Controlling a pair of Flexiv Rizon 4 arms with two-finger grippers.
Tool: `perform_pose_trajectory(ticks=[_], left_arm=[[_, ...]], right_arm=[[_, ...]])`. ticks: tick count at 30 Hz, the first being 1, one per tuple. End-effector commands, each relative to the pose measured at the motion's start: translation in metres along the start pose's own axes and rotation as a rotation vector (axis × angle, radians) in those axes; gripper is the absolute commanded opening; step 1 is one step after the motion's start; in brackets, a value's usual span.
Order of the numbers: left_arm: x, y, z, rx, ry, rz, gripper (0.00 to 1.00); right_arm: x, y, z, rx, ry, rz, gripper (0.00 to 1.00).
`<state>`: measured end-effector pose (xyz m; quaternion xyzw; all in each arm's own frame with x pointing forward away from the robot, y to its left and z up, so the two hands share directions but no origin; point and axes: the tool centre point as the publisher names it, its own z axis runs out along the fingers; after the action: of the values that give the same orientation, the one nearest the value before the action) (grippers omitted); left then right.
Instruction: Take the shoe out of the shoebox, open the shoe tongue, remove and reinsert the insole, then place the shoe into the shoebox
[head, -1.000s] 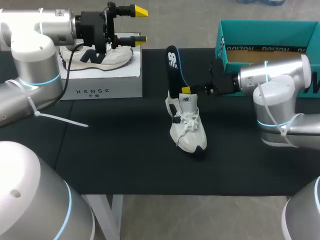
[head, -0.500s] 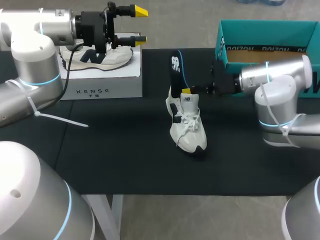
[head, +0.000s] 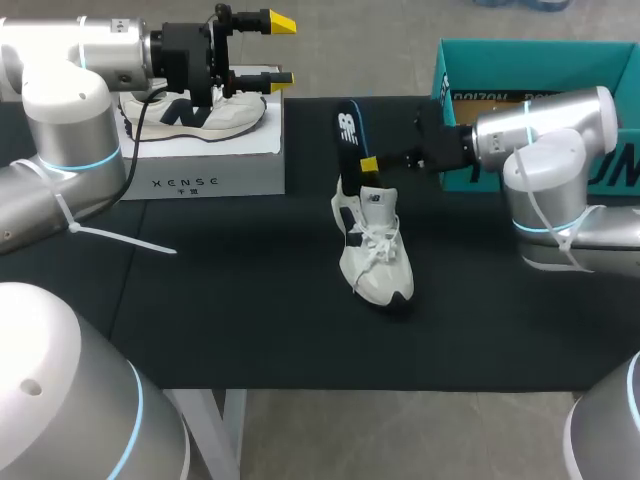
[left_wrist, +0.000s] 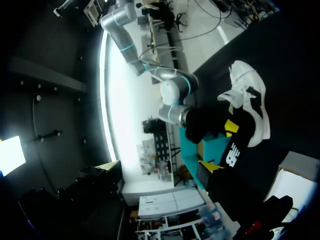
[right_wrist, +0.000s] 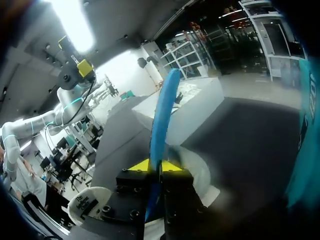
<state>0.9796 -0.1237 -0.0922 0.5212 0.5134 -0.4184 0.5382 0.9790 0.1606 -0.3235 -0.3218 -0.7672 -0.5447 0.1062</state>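
Observation:
A white shoe (head: 372, 250) stands on the black mat, toe toward the front. A dark insole with a blue edge (head: 348, 135) stands nearly upright above the shoe's opening, its lower end at the collar. My right gripper (head: 368, 164) comes in from the right and is shut on the insole's lower part; in the right wrist view the insole (right_wrist: 162, 107) runs up between the yellow tips (right_wrist: 152, 165), with the shoe (right_wrist: 200, 172) under them. My left gripper (head: 282, 49) hangs open above the white box at the back left. The teal shoebox (head: 530, 65) lies at the back right.
A white box (head: 215, 165) at the back left carries a second white and dark shoe (head: 200, 112). The black mat (head: 230, 300) spreads around the standing shoe. My right arm lies in front of the teal shoebox.
My right gripper has moved up and back a little, and the insole still stands about as high and as tilted over the shoe as before. The left arm has kept still.

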Motion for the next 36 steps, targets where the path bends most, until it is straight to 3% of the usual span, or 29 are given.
perform_pose_trajectory(ticks=[1,14,17,18,19,21,28,36], left_arm=[[0.0,0.0,-0.001,0.002,0.003,0.001,1.0],[0.0,0.0,-0.001,0.002,0.003,0.001,1.0],[0.0,0.0,-0.001,0.002,0.003,0.001,1.0],[0.0,0.0,-0.001,0.002,0.003,0.001,1.0],[0.0,0.0,-0.001,0.002,0.003,0.001,1.0],[0.0,0.0,-0.001,0.002,0.003,0.001,1.0],[0.0,0.0,-0.001,0.002,0.003,0.001,1.0],[0.0,0.0,-0.001,0.002,0.003,0.001,1.0]], right_arm=[[0.0,-0.01,0.002,0.002,0.011,0.03,0.0],[0.014,-0.054,0.014,-0.002,0.05,0.104,0.0],[0.015,-0.056,0.012,-0.021,0.042,0.114,0.0],[0.014,-0.054,0.01,-0.026,0.039,0.113,0.04],[0.012,-0.05,0.009,-0.026,0.039,0.108,0.32],[0.008,-0.041,0.007,-0.023,0.032,0.089,0.25],[-0.002,-0.007,0.003,-0.038,0.018,0.038,0.18],[-0.006,0.01,0.004,-0.022,0.015,0.02,0.0]])
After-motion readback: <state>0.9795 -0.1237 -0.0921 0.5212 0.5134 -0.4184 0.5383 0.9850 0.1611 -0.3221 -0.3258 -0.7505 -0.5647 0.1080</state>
